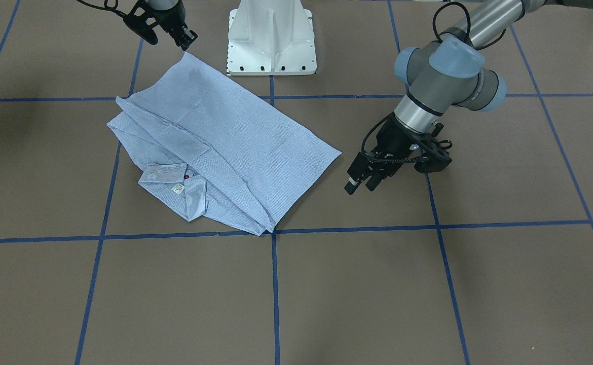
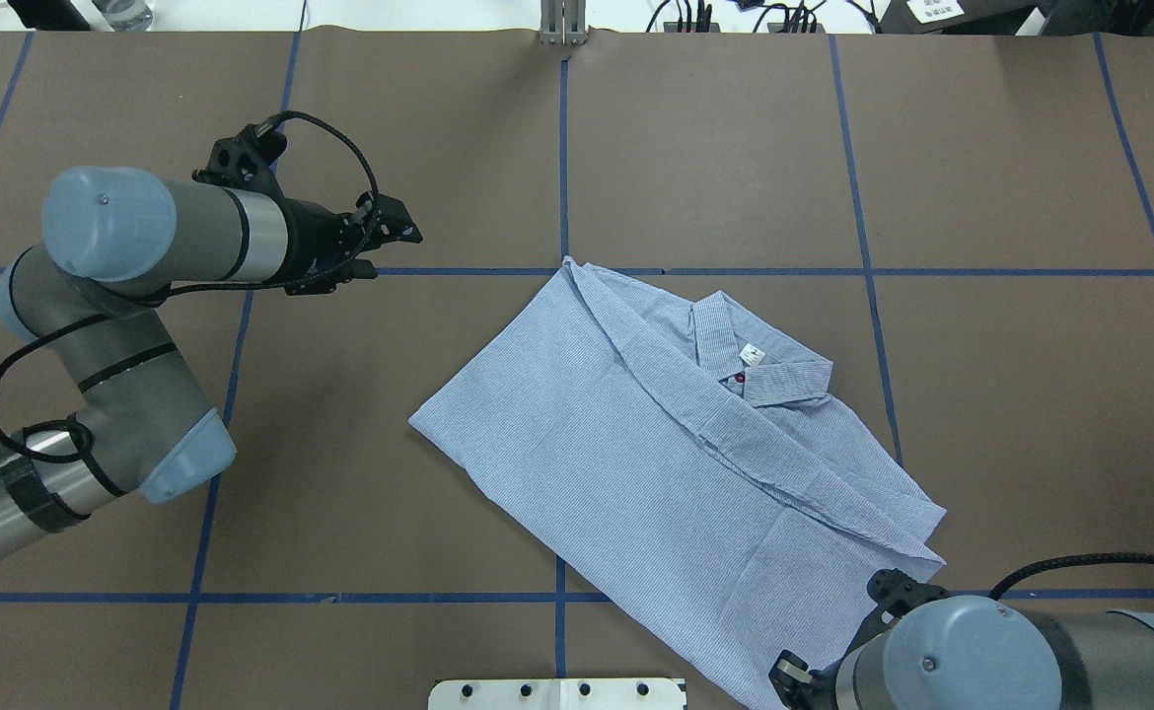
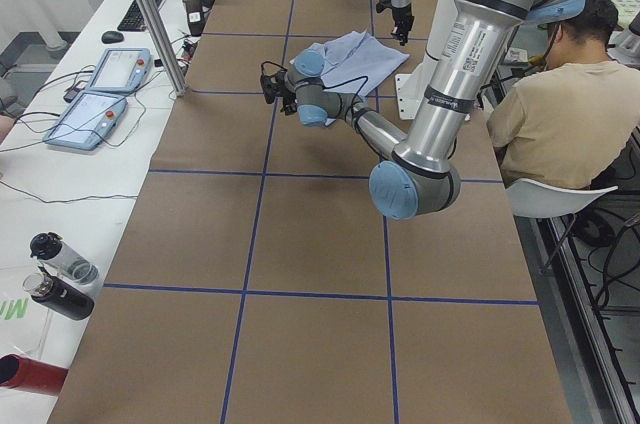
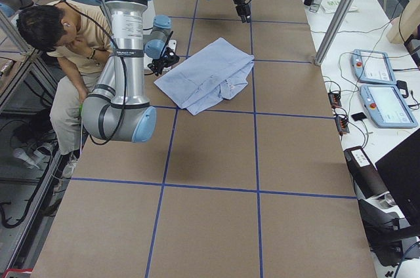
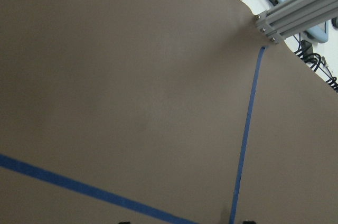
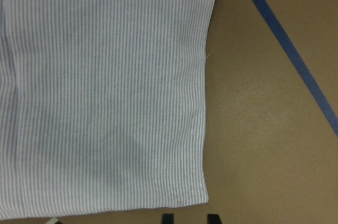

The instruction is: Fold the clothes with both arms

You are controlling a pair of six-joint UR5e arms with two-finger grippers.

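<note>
Shirt [image 1: 225, 137] lies mid-surface [image 1: 428, 284], sides folded in and collar [image 1: 175, 175] showing, final folds seemingly left, left arm [image 1: 443, 76] well aside, jaws wide and empty, right arm [image 2: 972, 651] at the hem corner, jaws narrowly parted, empty.

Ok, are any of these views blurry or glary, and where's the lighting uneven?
Overhead exterior: even light, no glare on the table, and the shirt is sharp. Exterior front-facing: dimmer, with a soft dark patch at the view's left edge. Right wrist-mounted: close and crisp, so the stripes resolve. Left wrist-mounted: in focus, shading darker toward its left.
</note>
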